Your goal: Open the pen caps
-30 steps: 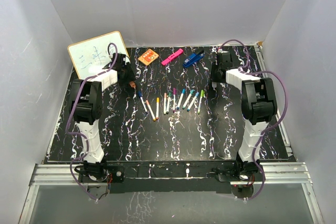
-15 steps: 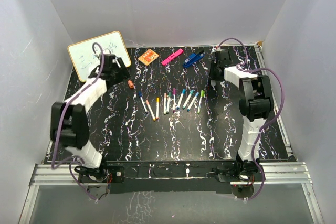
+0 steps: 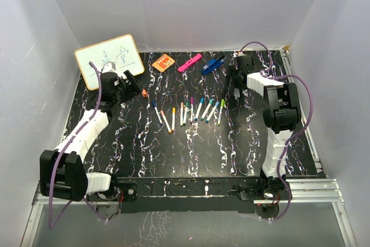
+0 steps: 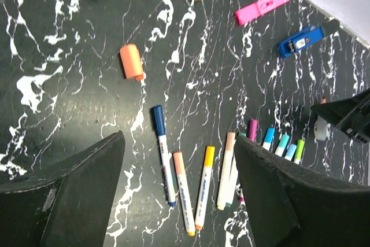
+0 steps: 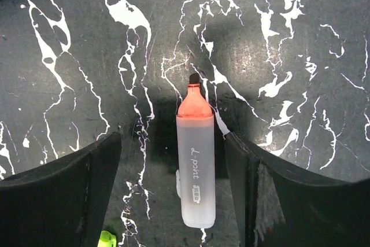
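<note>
The glossy black worktop (image 3: 173,154), veined white like marble, carries a row of thin white pens (image 3: 188,111) with short coloured pen caps (image 4: 158,117) on their ends. Left of the row, the left hand (image 4: 179,140) hangs wide open and empty. A stubby orange cap (image 4: 132,62) lies loose beyond its fingers. Right of the row, the right hand (image 5: 172,137) stands open. An uncapped frosted marker (image 5: 195,172) lies between its fingers, untouched.

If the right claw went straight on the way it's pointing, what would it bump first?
Probably the uncapped orange-tipped marker lying on the table, framed by the open right gripper; how far above it the gripper sits is unclear.
</note>
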Robot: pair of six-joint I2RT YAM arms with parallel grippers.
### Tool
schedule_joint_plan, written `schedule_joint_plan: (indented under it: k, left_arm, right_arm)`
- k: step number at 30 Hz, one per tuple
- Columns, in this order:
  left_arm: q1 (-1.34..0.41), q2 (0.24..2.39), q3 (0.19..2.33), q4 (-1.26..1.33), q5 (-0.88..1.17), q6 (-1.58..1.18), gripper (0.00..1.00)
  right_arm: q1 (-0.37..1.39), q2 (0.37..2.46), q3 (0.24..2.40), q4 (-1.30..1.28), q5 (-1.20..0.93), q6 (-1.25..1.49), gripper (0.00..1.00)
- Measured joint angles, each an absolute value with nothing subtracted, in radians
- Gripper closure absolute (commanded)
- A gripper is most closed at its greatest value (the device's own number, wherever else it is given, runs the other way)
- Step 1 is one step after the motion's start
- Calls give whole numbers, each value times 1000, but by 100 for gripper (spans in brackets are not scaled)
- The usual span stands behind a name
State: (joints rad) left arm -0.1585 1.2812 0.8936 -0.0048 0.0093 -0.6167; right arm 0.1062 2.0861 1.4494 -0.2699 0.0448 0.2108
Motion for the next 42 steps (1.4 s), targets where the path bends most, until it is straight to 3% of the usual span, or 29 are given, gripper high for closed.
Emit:
schedule_joint_plan:
  k: [6, 12, 20, 28, 42]
  left_arm:
    - [-160, 1253, 837, -3, 42, -633, 23]
    - [-173, 1210, 787, 11, 60, -644, 23]
    - [-202, 1203, 691, 17, 63, -678, 22]
    - [-203, 1122, 676, -30, -22, -776, 21]
    - [-203, 757, 583, -148, -239, -916, 19]
  right_arm:
    - [107, 2043, 1408, -263, 33, 216, 26]
    - [144, 1858, 1316, -275, 36, 224, 25]
    - [429, 1658, 1221, -263, 78, 243, 27]
    - [730, 1754, 1303, -257, 80, 238, 35]
    - [887, 2079, 1551, -262, 101, 215, 60]
